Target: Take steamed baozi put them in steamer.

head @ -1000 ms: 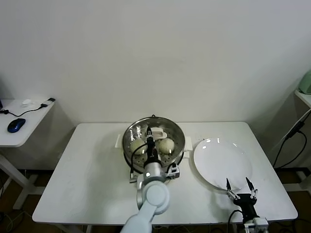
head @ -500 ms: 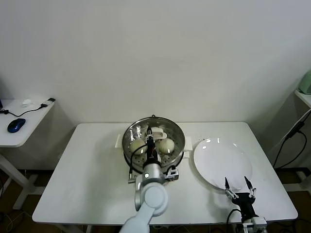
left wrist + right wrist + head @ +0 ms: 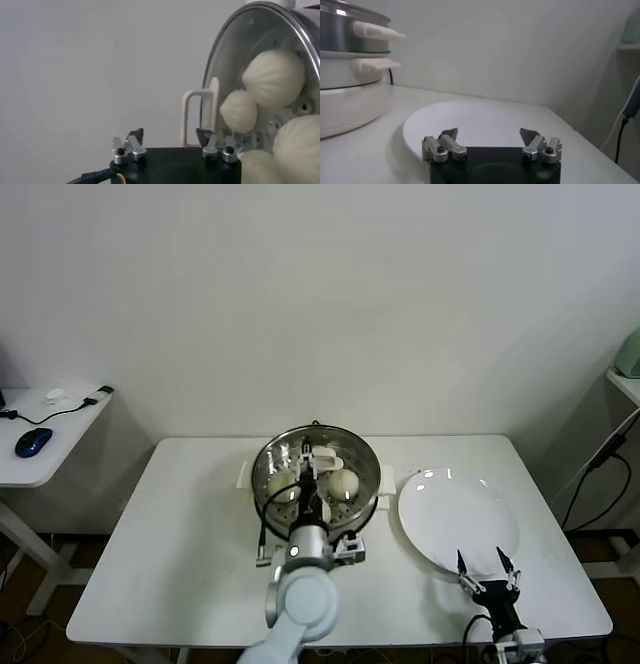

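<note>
The steamer [image 3: 368, 459] stands mid-table, shiny steel on a cream base. Cream-white steamed baozi lie on its perforated tray; the head view shows one on the left [image 3: 281, 484] and one on the right [image 3: 345, 482]. In the left wrist view several baozi [image 3: 274, 77] crowd inside the steamer's rim [image 3: 220, 55]. My left gripper [image 3: 312, 486] hovers over the steamer's near side, open [image 3: 169, 135], with nothing between its fingers. My right gripper [image 3: 481, 560] waits open at the plate's near edge [image 3: 490, 132], also empty.
A flat white plate [image 3: 458, 519] lies right of the steamer, bare [image 3: 470, 120]. The steamer's white side handles [image 3: 375, 32] stick out toward the plate. A side desk with a blue mouse [image 3: 33, 441] stands far left.
My left gripper has gone from shut to open and drawn back a little toward the table's near edge. The right gripper has slid slightly to the left.
</note>
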You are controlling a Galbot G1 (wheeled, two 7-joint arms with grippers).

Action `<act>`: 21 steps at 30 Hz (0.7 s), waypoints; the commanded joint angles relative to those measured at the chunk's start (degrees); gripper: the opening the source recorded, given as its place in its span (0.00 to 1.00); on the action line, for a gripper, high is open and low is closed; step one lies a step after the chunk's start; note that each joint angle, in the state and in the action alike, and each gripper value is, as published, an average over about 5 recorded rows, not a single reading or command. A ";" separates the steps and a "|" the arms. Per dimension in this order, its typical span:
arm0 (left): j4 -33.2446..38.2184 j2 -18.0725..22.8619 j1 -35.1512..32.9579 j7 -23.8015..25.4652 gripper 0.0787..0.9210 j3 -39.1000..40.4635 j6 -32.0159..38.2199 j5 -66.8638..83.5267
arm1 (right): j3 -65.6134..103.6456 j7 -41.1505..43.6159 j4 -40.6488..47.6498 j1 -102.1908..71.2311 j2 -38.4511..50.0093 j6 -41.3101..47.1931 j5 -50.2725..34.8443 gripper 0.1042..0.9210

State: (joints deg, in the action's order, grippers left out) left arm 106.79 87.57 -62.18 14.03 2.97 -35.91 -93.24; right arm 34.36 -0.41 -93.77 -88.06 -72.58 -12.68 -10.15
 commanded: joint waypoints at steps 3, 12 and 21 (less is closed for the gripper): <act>7.34 -3.29 -2.64 -3.52 0.83 -0.86 3.01 9.42 | -0.11 -1.25 -2.27 -0.11 -0.34 -1.89 -1.72 0.88; 20.23 -9.67 -12.25 -16.07 0.88 -23.68 17.54 56.51 | -0.40 0.24 -4.13 -0.16 -0.31 -2.55 -1.30 0.88; 8.24 -17.18 -24.02 -18.30 0.88 -47.60 35.61 107.77 | -0.96 -0.04 -0.93 1.51 -1.15 -3.31 -0.63 0.88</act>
State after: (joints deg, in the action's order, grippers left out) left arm 115.97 75.46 -79.86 -0.89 -29.46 -10.09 -25.43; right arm 33.74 -0.47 -96.24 -87.44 -73.42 -15.24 -10.99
